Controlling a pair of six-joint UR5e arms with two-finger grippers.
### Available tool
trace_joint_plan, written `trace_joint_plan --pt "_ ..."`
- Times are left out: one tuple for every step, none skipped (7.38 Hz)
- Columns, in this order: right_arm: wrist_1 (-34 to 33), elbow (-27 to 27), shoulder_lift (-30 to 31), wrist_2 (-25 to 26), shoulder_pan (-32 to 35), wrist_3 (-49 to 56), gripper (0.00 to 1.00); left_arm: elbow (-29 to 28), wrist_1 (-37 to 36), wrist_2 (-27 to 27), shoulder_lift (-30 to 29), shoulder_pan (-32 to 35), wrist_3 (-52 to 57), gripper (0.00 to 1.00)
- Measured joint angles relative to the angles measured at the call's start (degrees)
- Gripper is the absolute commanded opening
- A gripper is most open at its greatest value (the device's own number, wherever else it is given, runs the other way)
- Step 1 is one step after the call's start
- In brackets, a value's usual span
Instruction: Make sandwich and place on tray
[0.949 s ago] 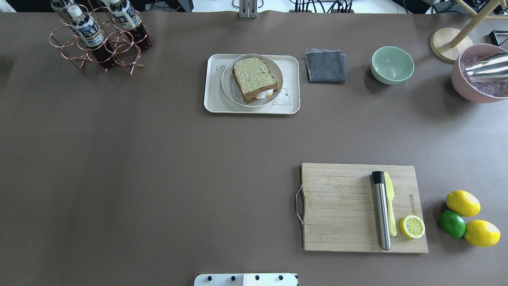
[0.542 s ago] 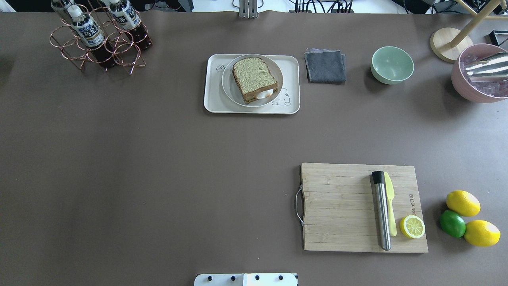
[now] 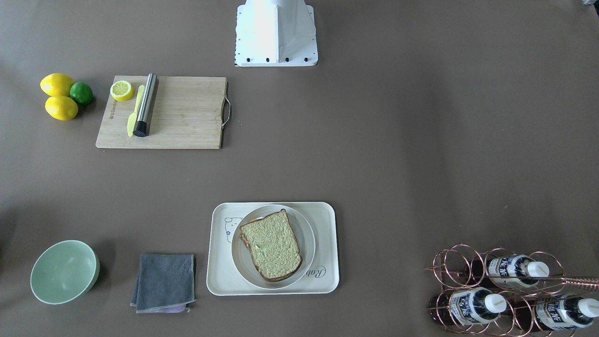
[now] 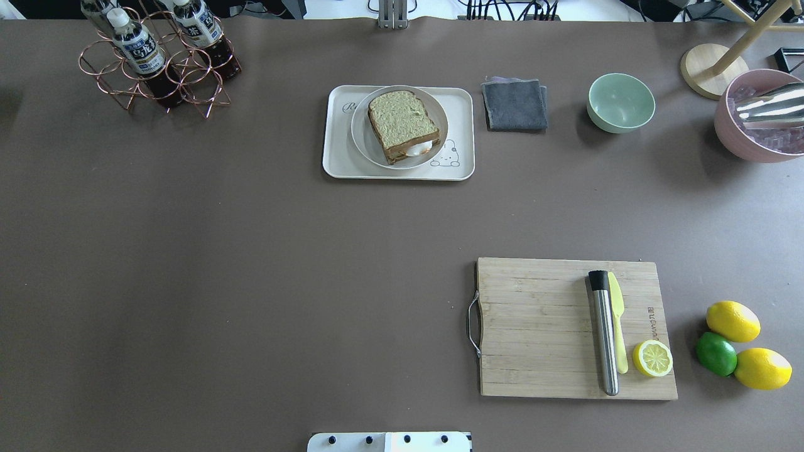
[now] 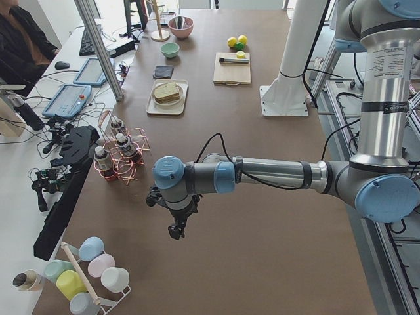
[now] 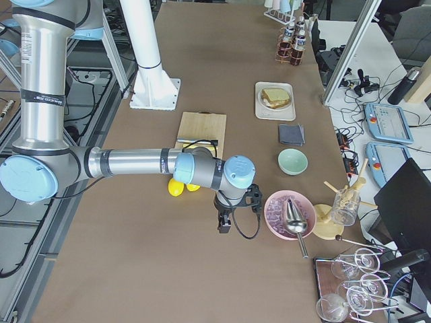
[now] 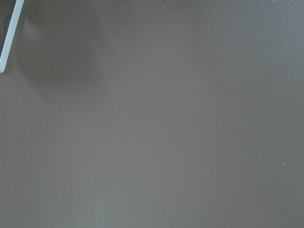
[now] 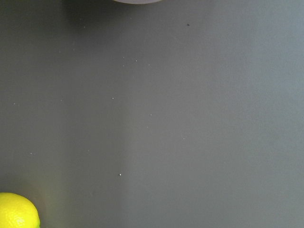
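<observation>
Across the table, front-facing view: cream-white rounded rectangular tray (image 3: pixel 328 243) on brown table (image 3: pixel 398 140), toward the near edge. Round white plate (image 3: pixel 242 270) sits on the tray. Sandwich of greenish-tan bread with dark brown crust (image 3: pixel 273 243) lies on the plate, slightly askew. Folded grey cloth (image 3: pixel 164 281) just beside the tray, pale green bowl (image 3: pixel 63 271) beyond it. Copper wire rack holding bottles (image 3: pixel 468 269) well apart on the other side. Toward the white robot base (image 3: pixel 275 32): bamboo cutting board with metal handle (image 3: pixel 187 117). On it, a steel cylinder with black end (image 3: pixel 146 104), a yellow plastic knife (image 3: pixel 134 110) alongside, and a half lemon (image 3: pixel 121 90). Two whole lemons (image 3: pixel 57 84) and a green lime (image 3: pixel 81 92) cluster beside the board.

Overhead view: same layout. White egg edge (image 4: pixel 418 149) peeks out between the slices on the robot's side. Pink bowl (image 4: pixel 738 144) with ice and a metal scoop (image 4: pixel 769 103) at far right.

Exterior left: left gripper (image 5: pixel 177 226) hangs pointing down over bare table, near the rack, well apart from the tray. Fingers apart or together: cannot tell.

Exterior right: right gripper (image 6: pixel 224 224) points down over bare table, between pink bowl and lemons. Fingers: cannot tell.

Left wrist view: brown surface, pale strip at upper left corner.

Right wrist view: brown surface, part of a lemon at lower left.
</observation>
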State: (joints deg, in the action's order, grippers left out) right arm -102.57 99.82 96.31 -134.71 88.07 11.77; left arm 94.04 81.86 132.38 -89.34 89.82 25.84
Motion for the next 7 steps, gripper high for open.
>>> trace_joint_plan --pt "0.0 0.0 -0.1 0.3 0.0 0.0 1.0 0.0 0.0 0.0 0.0 0.0 0.0 0.98" --pt "0.0 0.0 0.0 0.5 0.0 0.0 1.0 0.0 0.0 0.0 0.0 0.0 0.0 0.98" --pt "0.1 0.1 0.2 0.7 0.1 0.1 1.0 -0.1 0.0 -0.1 0.0 0.0 0.0 0.98" --pt "0.1 0.1 0.4 0.7 0.1 0.1 1.0 -0.1 0.0 -0.1 0.1 0.0 0.0 0.98" --pt "0.2 0.1 0.5 0.9 0.2 0.1 1.0 -0.1 0.0 -0.1 0.3 0.0 0.0 0.98" --pt "0.2 0.2 0.6 0.9 0.3 0.1 1.0 -0.1 0.0 -0.1 0.3 0.0 0.0 0.98" --pt "0.2 0.2 0.6 0.9 0.4 0.1 1.0 -0.1 0.0 -0.1 0.4 0.0 0.0 0.98"
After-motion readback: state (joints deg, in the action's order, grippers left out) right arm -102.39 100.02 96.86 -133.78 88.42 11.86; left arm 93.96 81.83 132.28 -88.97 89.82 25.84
